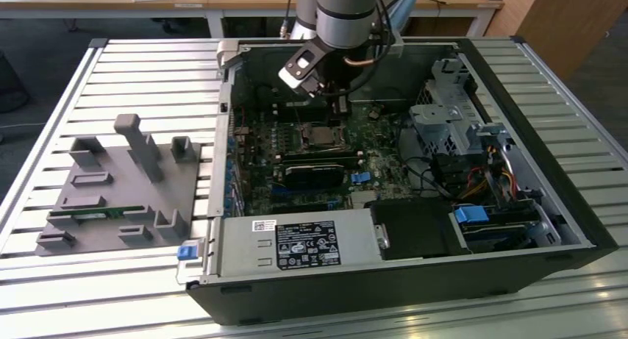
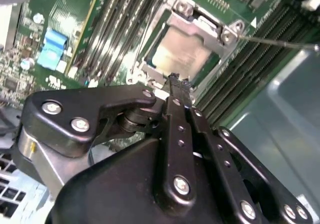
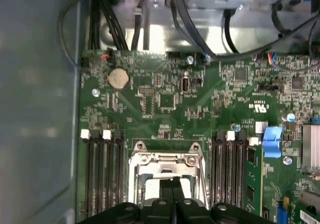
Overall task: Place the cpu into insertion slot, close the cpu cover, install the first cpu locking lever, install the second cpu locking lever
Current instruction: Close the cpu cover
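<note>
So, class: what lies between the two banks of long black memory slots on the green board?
The silvery cpu cover lies between the memory slots, as the first wrist view shows.

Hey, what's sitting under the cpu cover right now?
Through the window of the cpu cover, the cpu shows its pale metal top, lying beneath the frame. Whatever is below the chip is hidden, and the gripper, fingers shut, blocks one edge of the frame.
</note>
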